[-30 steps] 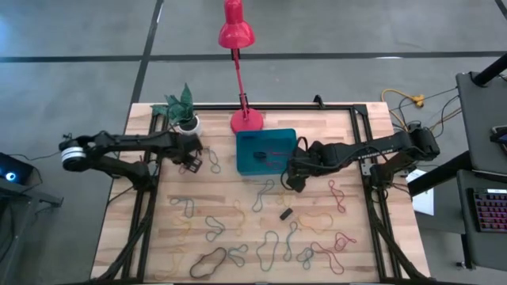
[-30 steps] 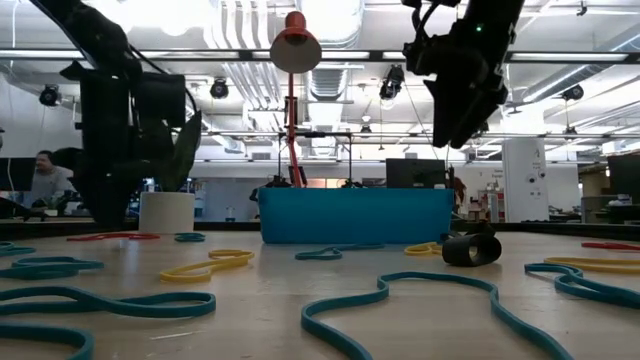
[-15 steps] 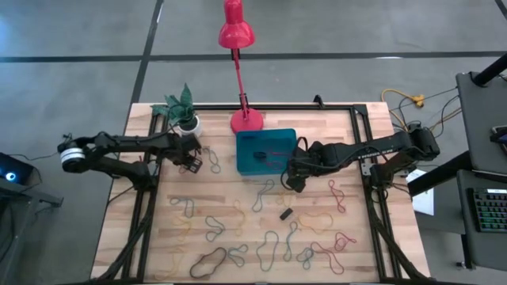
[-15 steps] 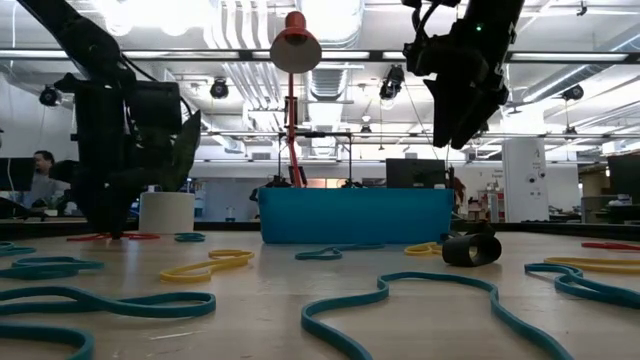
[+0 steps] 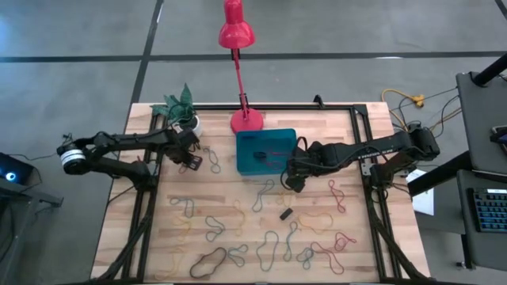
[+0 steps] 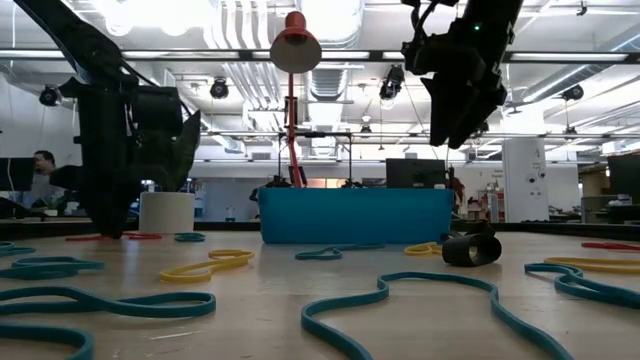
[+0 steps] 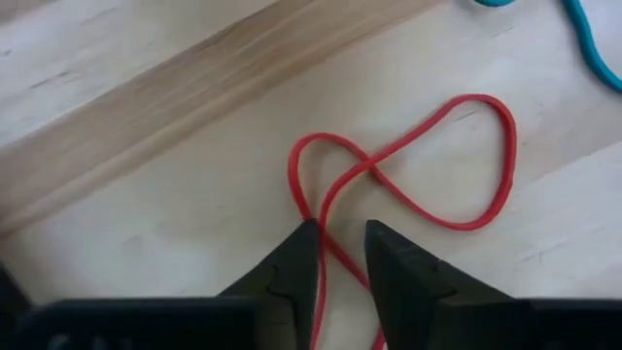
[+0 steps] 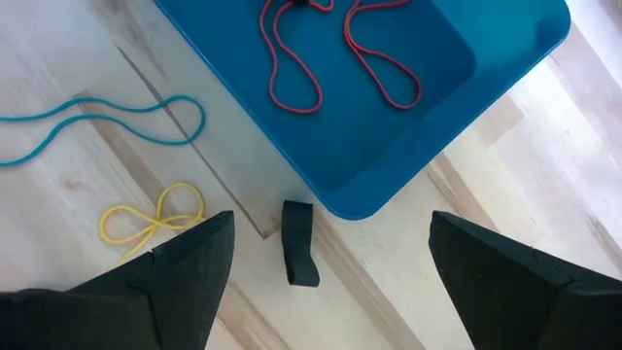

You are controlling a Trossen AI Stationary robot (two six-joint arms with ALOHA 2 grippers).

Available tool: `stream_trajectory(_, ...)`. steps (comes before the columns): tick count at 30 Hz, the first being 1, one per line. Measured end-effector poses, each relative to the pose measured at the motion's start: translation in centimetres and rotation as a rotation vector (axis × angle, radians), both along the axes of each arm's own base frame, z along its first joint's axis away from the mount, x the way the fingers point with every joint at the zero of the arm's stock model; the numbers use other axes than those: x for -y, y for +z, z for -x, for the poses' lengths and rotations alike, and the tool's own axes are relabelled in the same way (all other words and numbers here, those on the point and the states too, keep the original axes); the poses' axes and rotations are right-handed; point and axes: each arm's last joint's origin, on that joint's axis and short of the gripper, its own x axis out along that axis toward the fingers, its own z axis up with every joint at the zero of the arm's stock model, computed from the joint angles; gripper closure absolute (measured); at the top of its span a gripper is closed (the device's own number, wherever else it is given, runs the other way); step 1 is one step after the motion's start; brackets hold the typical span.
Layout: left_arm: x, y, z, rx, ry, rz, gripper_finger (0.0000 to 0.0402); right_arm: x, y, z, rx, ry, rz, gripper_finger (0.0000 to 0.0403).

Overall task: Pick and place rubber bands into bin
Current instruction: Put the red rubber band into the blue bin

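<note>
The teal-blue bin (image 5: 265,150) (image 6: 355,215) (image 8: 408,107) stands at the table's middle and holds two red rubber bands (image 8: 292,58). Many more bands (image 5: 261,237) lie flat on the near half of the table. My left gripper (image 5: 190,161) (image 6: 110,228) (image 7: 340,243) is down at the table left of the bin, open by a narrow gap. A strand of a red rubber band (image 7: 408,165) (image 6: 110,237) runs between its fingers. My right gripper (image 5: 295,180) (image 6: 455,110) (image 8: 330,282) hangs wide open above the bin's near right corner, holding nothing. My left gripper comes from above, pointing down, one fingertip (image 7: 301,253) on either side of the red band's crossed strand (image 7: 335,255), which lies flat on the table. Whether the fingers touch the strand, I cannot tell.
A small black roll (image 5: 285,214) (image 6: 472,248) (image 8: 298,243) lies near the bin's near right corner. A white plant pot (image 5: 188,123) and the red lamp's base (image 5: 246,120) stand at the far edge. A teal band (image 5: 214,162) lies between my left gripper and the bin.
My left gripper has come down from just above the table until its fingertips reach the tabletop over the red band. The right arm has kept still.
</note>
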Motion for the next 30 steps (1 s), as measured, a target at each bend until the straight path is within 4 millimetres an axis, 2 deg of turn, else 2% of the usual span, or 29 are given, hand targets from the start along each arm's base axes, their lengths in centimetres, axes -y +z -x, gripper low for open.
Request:
stream_trajectory(7, 0.0, 0.0, -0.1, 0.014, -0.04, -0.001, 0.0393, 0.0, 0.0, 0.0, 0.003, 0.0, 0.0, 0.0076)
stream_trajectory(16, -0.1, 0.8, -0.4, 0.069, -0.049, 0.006, 0.0401, 0.0, 0.0, -0.1, 0.006, 0.0, 0.0, 0.0076)
stream_trajectory(21, -0.2, 3.5, -1.1, 0.219, -0.042, -0.015, 0.0401, 0.0, 0.0, -0.1, 0.006, 0.0, 0.0, 0.0076)
stream_trajectory(24, -0.1, 5.8, -1.4, 0.322, -0.043, -0.056, 0.0401, 0.0, 0.0, -0.1, 0.006, 0.0, 0.001, 0.0076)
stream_trajectory(30, 0.7, 9.0, -1.3, 0.461, -0.085, -0.109, 0.0401, 0.0, 0.0, -0.1, 0.006, -0.001, 0.002, 0.0076)
